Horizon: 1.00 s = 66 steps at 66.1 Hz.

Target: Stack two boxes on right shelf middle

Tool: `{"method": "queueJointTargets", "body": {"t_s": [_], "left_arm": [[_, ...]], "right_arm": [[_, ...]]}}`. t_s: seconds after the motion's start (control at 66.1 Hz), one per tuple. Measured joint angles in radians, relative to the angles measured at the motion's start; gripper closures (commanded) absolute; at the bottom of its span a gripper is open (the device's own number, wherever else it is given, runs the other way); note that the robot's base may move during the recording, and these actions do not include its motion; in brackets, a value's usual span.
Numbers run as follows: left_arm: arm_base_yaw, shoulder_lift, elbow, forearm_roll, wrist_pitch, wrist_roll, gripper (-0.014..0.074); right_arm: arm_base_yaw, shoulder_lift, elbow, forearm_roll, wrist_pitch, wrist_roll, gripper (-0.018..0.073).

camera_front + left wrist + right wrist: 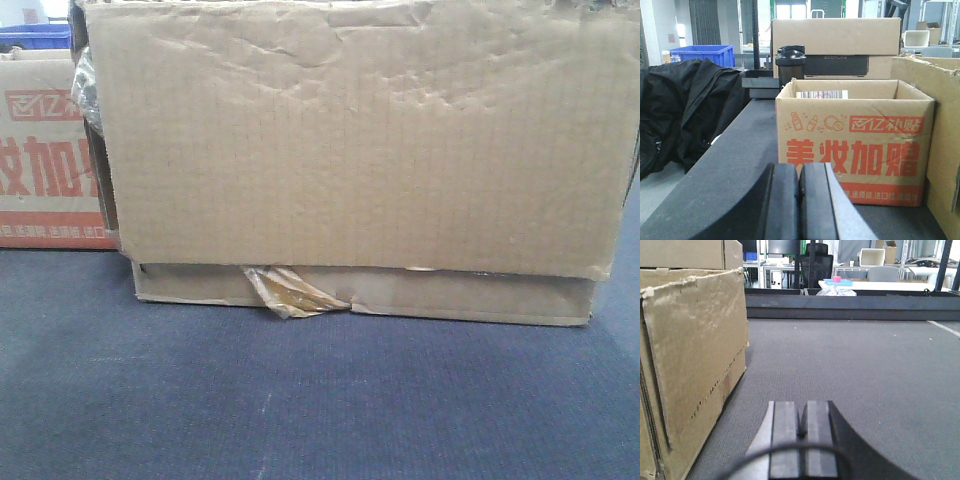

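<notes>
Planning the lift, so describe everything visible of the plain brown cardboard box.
The plain brown box is large corrugated cardboard, its front face dented and creased near the top. A thin lower strip shows beneath, with yellowish tape curling off. It stands upright on the dark grey surface, with a red-printed box close at its left.

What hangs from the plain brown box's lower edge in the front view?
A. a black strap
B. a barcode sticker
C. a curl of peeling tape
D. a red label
C: yellowish tape curls away from the thin lower strip of the box.
</notes>
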Motion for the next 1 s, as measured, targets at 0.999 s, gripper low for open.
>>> {"method": "queueJointTargets", "body": {"t_s": [0.999], "left_arm": [[0.0, 0.026, -0.303, -0.034, -0.045, 0.0, 0.0678]], "right_arm": [[0.0, 0.042, -0.446, 0.0, -0.031, 0.0, 0.0721]]}}
